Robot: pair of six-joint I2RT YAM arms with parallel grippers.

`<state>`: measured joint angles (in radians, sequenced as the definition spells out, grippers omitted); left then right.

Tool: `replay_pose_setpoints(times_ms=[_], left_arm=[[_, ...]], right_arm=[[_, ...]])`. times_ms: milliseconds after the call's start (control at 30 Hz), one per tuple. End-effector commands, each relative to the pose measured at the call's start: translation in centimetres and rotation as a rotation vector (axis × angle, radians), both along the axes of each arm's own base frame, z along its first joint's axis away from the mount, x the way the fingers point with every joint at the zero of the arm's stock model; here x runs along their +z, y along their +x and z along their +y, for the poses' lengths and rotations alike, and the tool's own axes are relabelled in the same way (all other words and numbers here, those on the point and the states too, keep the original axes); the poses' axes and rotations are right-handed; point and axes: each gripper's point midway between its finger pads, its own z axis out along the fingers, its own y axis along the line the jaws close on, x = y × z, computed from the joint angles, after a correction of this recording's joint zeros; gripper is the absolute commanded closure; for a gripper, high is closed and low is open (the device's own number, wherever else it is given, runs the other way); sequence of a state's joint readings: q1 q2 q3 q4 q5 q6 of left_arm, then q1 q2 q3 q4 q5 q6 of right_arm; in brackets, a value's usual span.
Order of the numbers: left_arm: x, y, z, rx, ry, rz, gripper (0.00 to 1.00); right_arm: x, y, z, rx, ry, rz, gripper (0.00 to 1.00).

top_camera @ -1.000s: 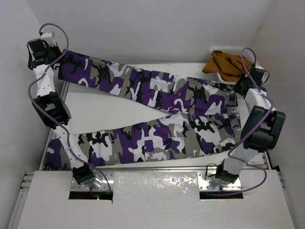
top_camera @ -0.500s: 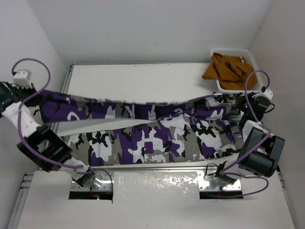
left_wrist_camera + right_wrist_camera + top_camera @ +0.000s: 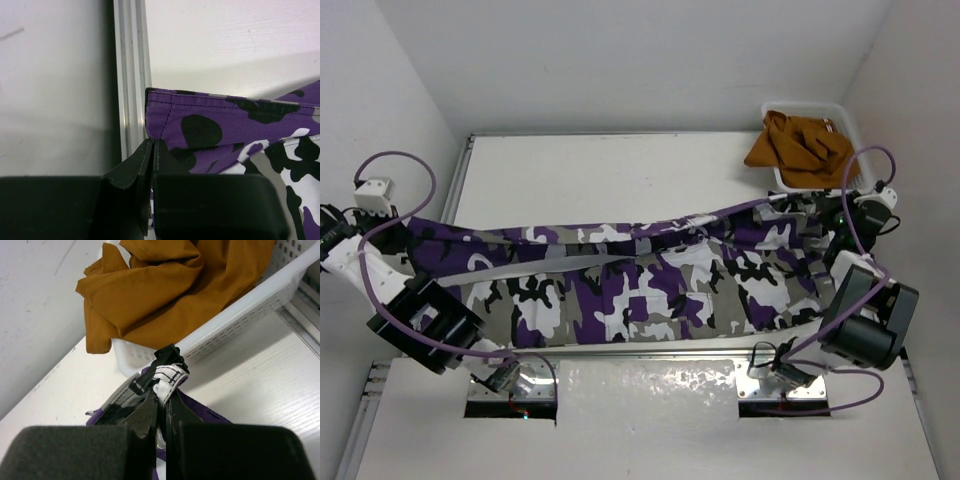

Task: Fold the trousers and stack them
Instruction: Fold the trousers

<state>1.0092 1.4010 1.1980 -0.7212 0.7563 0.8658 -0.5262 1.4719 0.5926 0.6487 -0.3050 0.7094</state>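
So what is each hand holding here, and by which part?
Both hold the trousers: the left hand pinches the hemmed corner of a leg end, the right hand a bunched edge at the waist end.

An orange-brown garment (image 3: 798,140) lies heaped in a white basket (image 3: 810,105), seemingly at the table's (image 3: 620,175) far-right corner.

Closed in by plain white walls (image 3: 620,60) at the back and on both sides, under soft, even light. Holds a white table (image 3: 620,170) edged on the left by an aluminium rail (image 3: 131,75), with a white perforated basket (image 3: 810,105) in its far right corner and a white board (image 3: 650,420) along the near edge.
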Motion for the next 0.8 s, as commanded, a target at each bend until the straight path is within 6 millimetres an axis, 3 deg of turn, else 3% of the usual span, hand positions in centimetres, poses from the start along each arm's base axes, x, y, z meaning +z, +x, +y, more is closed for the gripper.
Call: replay_pose_setpoints(times_ms=[0, 33, 100, 200, 333, 400, 433, 467, 567, 633, 667, 767], left_arm=[[5.2, 1.5, 2.2, -0.036, 0.152, -0.12, 1.0], [5.6, 1.1, 2.1, -0.041, 0.155, -0.116, 1.0], [5.4, -0.5, 2.4, -0.041, 0.148, -0.111, 1.0], [2.1, -4.4, 1.9, -0.052, 0.121, -0.013, 1.0], [-4.7, -9.8, -0.5, -0.157, 0.139, 0.163, 1.0], [-7.7, -11.8, -1.5, -0.168, 0.131, 0.232, 1.0], [-8.4, -12.2, -1.0, -0.171, 0.162, 0.249, 1.0], [-9.2, -12.6, -1.0, -0.168, 0.162, 0.271, 1.0], [-11.5, -13.9, -1.8, -0.21, 0.169, 0.343, 0.99], [-12.7, -14.7, -2.5, -0.259, 0.177, 0.38, 0.95], [-13.0, -14.9, -2.7, -0.276, 0.177, 0.391, 0.93], [-13.6, -15.2, -3.0, -0.308, 0.196, 0.401, 0.88]], right_arm=[[6.7, -0.3, -2.6, -0.108, -0.104, -0.124, 1.0], [7.4, -1.7, -2.8, -0.151, -0.116, -0.133, 1.0], [5.9, -4.5, -5.0, -0.309, -0.097, -0.069, 1.0], [2.8, -8.6, -5.3, -0.433, -0.059, 0.038, 1.0], [-2.5, -12.4, -3.7, -0.484, 0.008, 0.186, 0.94], [-4.5, -15.2, -4.0, -0.589, 0.028, 0.275, 0.93], [-5.4, -16.2, -3.9, -0.62, 0.033, 0.312, 0.93], [-6.6, -17.6, -3.7, -0.65, 0.047, 0.37, 0.87], [-7.6, -20.2, -3.7, -0.713, 0.02, 0.462, 0.8], [-7.0, -21.0, -4.2, -0.757, -0.004, 0.472, 0.63], [-7.2, -21.7, -4.1, -0.77, -0.005, 0.505, 0.5], [-4.5, -22.2, -5.3, -0.797, -0.096, 0.516, 0.38]])
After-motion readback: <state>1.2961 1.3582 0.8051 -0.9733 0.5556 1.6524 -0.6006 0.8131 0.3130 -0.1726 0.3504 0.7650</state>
